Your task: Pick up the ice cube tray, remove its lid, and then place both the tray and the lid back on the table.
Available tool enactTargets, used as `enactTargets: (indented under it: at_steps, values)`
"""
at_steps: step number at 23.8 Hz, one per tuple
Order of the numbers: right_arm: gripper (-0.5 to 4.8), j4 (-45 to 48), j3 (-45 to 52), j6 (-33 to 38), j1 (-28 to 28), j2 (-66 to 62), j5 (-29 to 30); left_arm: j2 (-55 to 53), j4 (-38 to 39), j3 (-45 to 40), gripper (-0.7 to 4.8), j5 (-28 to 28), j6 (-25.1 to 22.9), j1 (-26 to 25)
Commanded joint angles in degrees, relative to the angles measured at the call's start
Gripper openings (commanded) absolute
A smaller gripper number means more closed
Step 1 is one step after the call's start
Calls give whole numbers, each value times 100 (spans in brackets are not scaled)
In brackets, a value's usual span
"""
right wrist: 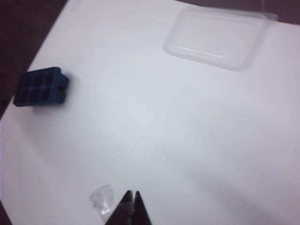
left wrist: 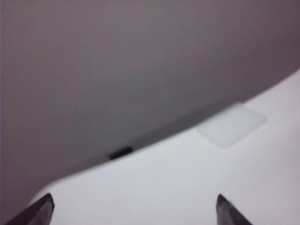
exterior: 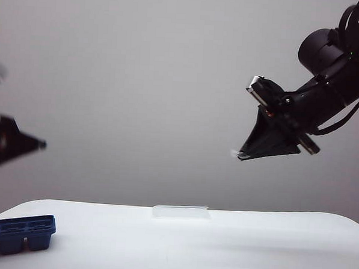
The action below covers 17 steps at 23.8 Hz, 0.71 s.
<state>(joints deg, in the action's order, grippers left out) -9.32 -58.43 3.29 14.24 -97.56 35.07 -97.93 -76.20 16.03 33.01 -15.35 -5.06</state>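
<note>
both my jaws hang in the air above the table (exterior: 234,246), holding nothing. my left gripper (left wrist: 133,208) stands spread wide: in the left wrist view its two dark fingertips (left wrist: 40,211) sit far apart with only bare white tabletop between them. in the exterior view it is a blurred dark shape (exterior: 13,141) high over the table's left end, well above the ice cube tray (exterior: 16,234). my right gripper (right wrist: 132,199) is pressed fully shut, its tips meeting in a point with nothing between them; in the exterior view it (exterior: 241,154) hovers high over the table's right half, angled down toward the surface.

the ice cube tray rests flat on the table near its front left corner, open side up, dark blue, its compartments showing in the right wrist view (right wrist: 40,87). the lid (exterior: 181,212) lies flat on the table too, at the middle of the far edge, well apart from the tray; it is frosted and nearly the table's colour (right wrist: 215,37). a small clear scrap (right wrist: 103,200) shows just beside my right tips in the wrist view; i cannot tell what it is
</note>
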Motion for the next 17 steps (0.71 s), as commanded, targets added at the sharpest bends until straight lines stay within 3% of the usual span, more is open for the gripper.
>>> enactTargets:
  at_steps: [1, 2, 4, 7, 9, 12, 13, 14, 16, 17]
  values:
    - [-6, -181, -22, 85, 7, 398, -46, 1537, 1137, -251, 479, -247, -111, 4]
    - [-6, -221, -20, 190, 7, 555, -55, 2055, 1604, -293, 479, -315, -118, 4]
    - [-6, -295, -20, 361, 0, 975, -151, 3338, 2872, -273, 423, -616, -140, 4]
    - [-6, -374, -22, 463, 2, 1967, -741, 5696, 4942, 33, 339, -1493, -195, 4]
    - [-6, -310, -20, 638, -2, 2551, -1156, 6649, 6260, 404, 288, -1996, -229, 4]
    - [-6, -133, 13, 765, -50, 3370, -1829, 7394, 7379, 586, 259, -2181, -214, 13]
    - [-6, -28, 17, 769, -31, 3615, -2092, 7571, 7650, 586, 197, -2181, -129, 11]
    - [-6, 61, 57, 761, -31, 3829, -2273, 7656, 7755, 588, 159, -2175, 55, 11]
    - [-5, 236, 299, 625, -50, 4409, -2868, 7910, 8061, 584, 140, -2100, 708, 17]
    - [-6, 363, 538, 518, -50, 4776, -3056, 8008, 8220, 584, 122, -2105, 748, 17]
